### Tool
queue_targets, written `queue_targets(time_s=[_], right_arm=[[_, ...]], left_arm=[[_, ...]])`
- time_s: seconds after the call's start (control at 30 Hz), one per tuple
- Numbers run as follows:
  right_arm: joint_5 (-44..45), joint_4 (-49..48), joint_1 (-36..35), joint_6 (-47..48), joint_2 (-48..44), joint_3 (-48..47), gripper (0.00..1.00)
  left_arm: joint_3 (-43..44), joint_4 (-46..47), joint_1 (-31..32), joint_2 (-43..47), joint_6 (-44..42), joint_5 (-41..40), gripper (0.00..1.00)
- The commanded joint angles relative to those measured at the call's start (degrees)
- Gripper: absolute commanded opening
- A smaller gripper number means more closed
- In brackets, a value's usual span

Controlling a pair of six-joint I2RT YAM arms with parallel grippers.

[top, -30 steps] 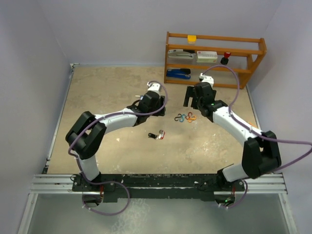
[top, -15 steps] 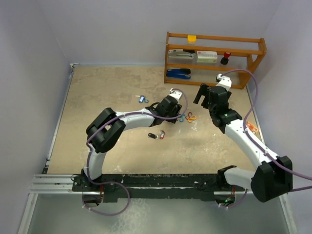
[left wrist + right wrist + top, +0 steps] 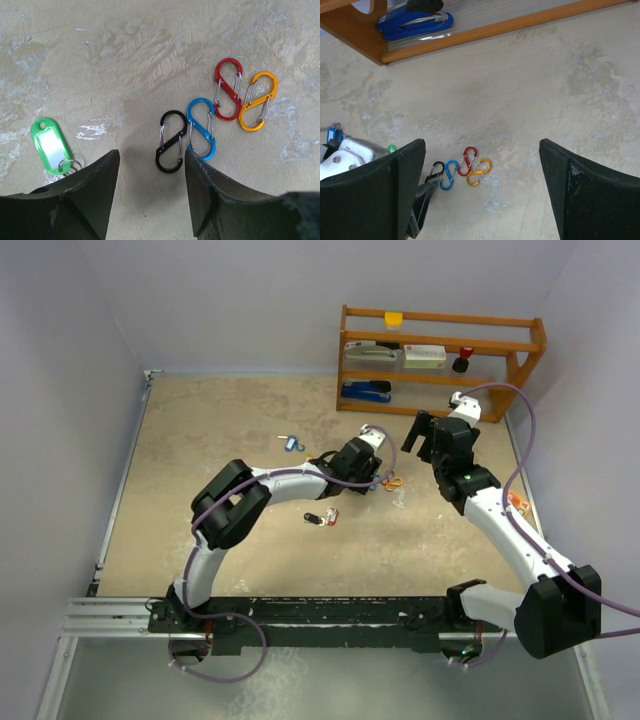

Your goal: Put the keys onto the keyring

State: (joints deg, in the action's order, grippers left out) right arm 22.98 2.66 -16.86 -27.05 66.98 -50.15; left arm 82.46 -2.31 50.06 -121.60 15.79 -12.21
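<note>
The left gripper (image 3: 150, 197) hangs low over the table (image 3: 200, 440) at mid-scene, its jaws apart and grasping nothing. The near end of the black clip (image 3: 171, 141) lies in the gap between its fingertips. The blue clip (image 3: 201, 128) touches the black one, and the red clip (image 3: 228, 89) and orange clip (image 3: 257, 100) lie in a row just to the right. The green key (image 3: 50, 145), a plastic tag on a small ring, lies flat just beside one finger of that gripper and apart from the clips. The blue key (image 3: 291, 444) lies on the table to the left of the left gripper and a little farther back. The black key (image 3: 311, 518) and red key (image 3: 332, 516) lie together nearer the arm bases. None of the keys is on a clip. The right gripper (image 3: 482, 197) hovers to the right of the clips, its jaws spread wide and empty, with bare table under it. A wooden shelf (image 3: 520, 365) stands at the far right edge, with a blue stapler (image 3: 415, 20) on its lowest level.
</note>
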Motion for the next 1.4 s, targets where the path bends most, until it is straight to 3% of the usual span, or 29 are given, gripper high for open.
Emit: queue_targets(time_s=[0.0, 1.1, 1.2, 1.37], right_arm=[[-0.5, -1.9, 0.5, 0.2, -1.2, 0.1, 0.98], [-2.0, -2.0, 1.2, 0.4, -0.6, 0.4, 0.98], [-1.9, -2.0, 1.3, 0.4, -0.8, 0.4, 0.98], [-2.0, -2.0, 1.4, 0.3, -0.8, 0.5, 0.98]], left_arm=[[2.7, 1.0, 0.4, -0.6, -1.5, 0.2, 0.52], [4.9, 1.3, 0.4, -4.8, -2.9, 0.5, 0.41], [4.8, 1.3, 0.4, -4.9, -2.9, 0.6, 0.35], [4.6, 0.7, 0.4, -4.9, -2.7, 0.7, 0.10]])
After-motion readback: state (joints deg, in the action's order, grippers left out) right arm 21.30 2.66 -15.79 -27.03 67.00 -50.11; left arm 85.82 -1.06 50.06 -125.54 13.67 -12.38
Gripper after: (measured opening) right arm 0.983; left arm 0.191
